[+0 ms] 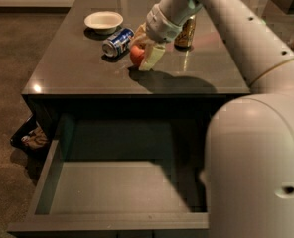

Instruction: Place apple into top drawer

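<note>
The red apple is held just above the dark counter near its middle, just right of a lying blue soda can. My gripper reaches down from the upper right, its pale fingers closed around the apple, one at its right side and one at its back. The apple is just above counter level. The top drawer is pulled wide open below the counter's front edge, with nothing on its flat grey bottom. My arm covers its right part.
A blue soda can lies on its side left of the apple. A white bowl stands at the back left. A brown can stands behind my wrist. A dark bin sits on the floor at left. My white arm fills the right foreground.
</note>
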Tool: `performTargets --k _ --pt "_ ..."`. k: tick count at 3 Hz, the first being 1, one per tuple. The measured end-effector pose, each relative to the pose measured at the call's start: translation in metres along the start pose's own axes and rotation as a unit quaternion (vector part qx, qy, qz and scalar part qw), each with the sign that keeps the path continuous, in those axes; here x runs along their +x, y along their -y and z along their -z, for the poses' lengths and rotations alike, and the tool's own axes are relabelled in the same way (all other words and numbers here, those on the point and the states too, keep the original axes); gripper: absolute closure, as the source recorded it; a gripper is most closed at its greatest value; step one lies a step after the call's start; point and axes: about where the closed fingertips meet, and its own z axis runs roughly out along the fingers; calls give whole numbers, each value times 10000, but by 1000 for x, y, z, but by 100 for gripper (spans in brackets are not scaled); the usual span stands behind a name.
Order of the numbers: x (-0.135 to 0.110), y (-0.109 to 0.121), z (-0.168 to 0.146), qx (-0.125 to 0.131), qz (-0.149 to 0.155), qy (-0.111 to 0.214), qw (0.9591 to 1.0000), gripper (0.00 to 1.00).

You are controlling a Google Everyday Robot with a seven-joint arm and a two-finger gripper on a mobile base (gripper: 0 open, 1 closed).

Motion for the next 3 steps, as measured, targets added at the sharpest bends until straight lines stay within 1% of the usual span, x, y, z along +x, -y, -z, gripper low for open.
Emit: performTargets --k 1,2,3 --pt "-22 -14 26 118 300 207 9993 100" --pt "-48 -51 69 497 453 110 9977 100" --pt "-61 -92 101 939 308 -56 9951 100"
